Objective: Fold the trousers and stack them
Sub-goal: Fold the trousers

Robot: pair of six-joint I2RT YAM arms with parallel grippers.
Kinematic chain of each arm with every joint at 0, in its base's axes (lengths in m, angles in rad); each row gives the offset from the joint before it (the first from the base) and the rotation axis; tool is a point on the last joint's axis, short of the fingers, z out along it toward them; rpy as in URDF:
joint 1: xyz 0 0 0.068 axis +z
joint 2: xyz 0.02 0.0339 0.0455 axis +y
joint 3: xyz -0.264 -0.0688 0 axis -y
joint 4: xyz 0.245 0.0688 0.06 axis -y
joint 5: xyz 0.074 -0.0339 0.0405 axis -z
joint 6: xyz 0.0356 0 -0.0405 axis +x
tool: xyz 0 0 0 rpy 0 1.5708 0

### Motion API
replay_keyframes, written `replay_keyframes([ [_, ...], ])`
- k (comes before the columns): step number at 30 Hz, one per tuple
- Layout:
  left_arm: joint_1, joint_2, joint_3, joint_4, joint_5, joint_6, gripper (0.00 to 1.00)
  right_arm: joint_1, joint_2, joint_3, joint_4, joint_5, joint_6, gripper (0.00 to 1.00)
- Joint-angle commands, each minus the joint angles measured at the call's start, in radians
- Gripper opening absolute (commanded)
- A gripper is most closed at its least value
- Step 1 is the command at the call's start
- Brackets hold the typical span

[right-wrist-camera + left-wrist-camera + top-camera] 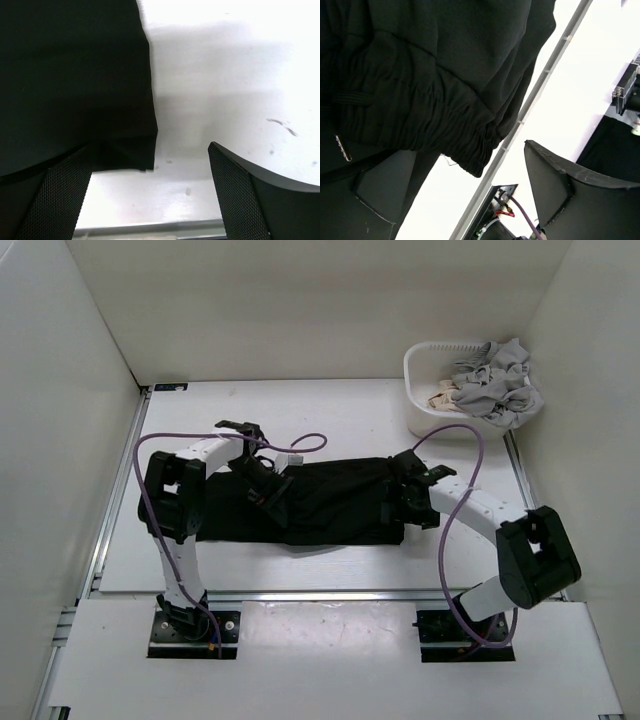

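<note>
One pair of black trousers [330, 502] lies as a flat band running left to right across the middle of the counter [200, 420]. You will find a gathered elastic band [435, 125] near its middle, seen close in the left wrist view. At its right end are a straight edge and a square corner, near the counter's metal rail [150, 232].

Left gripper [266, 486]: low over the middle of the trousers, jaws standing wide apart, nothing clamped between them.

Right gripper [408, 492]: low over the right end, jaws likewise wide and gripping nothing. The trouser corner lies beside one finger [55, 195]; the other is over bare counter.

At the far right corner a white basket [420, 405] holds light grey garments [500, 385] and a beige cloth [442, 397], well apart from the trousers.
</note>
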Motion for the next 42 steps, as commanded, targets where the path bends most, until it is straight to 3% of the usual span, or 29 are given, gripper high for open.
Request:
replay_keyframes([
  [1,0.012,-0.095,0.025,0.036,0.056,0.027,1.0,-0.003,-0.093,0.023,-0.064,0.018,-0.059,0.97],
  [8,0.046,-0.11,0.131,0.181,-0.014,-0.098,1.0,-0.003,-0.158,0.076,-0.067,-0.005,-0.041,0.94],
  [14,-0.015,0.022,0.115,0.249,-0.054,-0.111,1.0,-0.076,-0.012,0.09,0.062,-0.11,0.005,0.96],
  [18,-0.015,0.085,0.157,0.249,0.042,-0.101,0.99,-0.178,0.062,0.044,0.224,-0.259,0.005,0.96],
  [20,-0.015,0.096,0.206,0.249,0.055,-0.101,0.7,-0.199,0.08,0.044,0.28,-0.293,-0.006,0.93],
  [22,-0.015,0.096,0.23,0.249,0.044,-0.114,0.27,-0.211,0.117,0.044,0.3,-0.33,-0.018,0.87],
  [23,-0.015,0.096,0.239,0.249,0.03,-0.114,0.14,-0.211,0.137,0.044,0.313,-0.362,-0.027,0.79],
  [26,-0.004,0.096,0.226,0.249,-0.048,-0.14,0.14,-0.23,0.166,0.029,0.352,-0.411,-0.027,0.76],
  [31,0.019,0.078,0.168,0.304,-0.092,-0.206,0.16,-0.268,0.229,-0.003,0.383,-0.462,-0.018,0.7],
  [32,0.019,0.078,0.167,0.304,-0.102,-0.218,0.22,-0.277,0.249,-0.004,0.383,-0.474,-0.018,0.66],
  [34,0.028,0.078,0.158,0.315,-0.125,-0.232,0.41,-0.287,0.258,-0.004,0.383,-0.511,-0.018,0.36],
  [35,0.028,0.078,0.158,0.324,-0.125,-0.232,0.64,-0.299,0.27,-0.004,0.383,-0.52,-0.027,0.22],
  [36,0.04,0.087,0.172,0.324,-0.125,-0.241,0.76,-0.299,0.27,-0.004,0.383,-0.52,-0.027,0.08],
  [38,0.04,0.078,0.181,0.313,-0.114,-0.241,1.0,-0.322,0.246,-0.004,0.372,-0.531,-0.027,0.0],
  [42,0.081,0.044,0.265,0.24,-0.114,-0.223,1.0,-0.343,0.205,0.012,0.318,-0.531,-0.05,0.0],
])
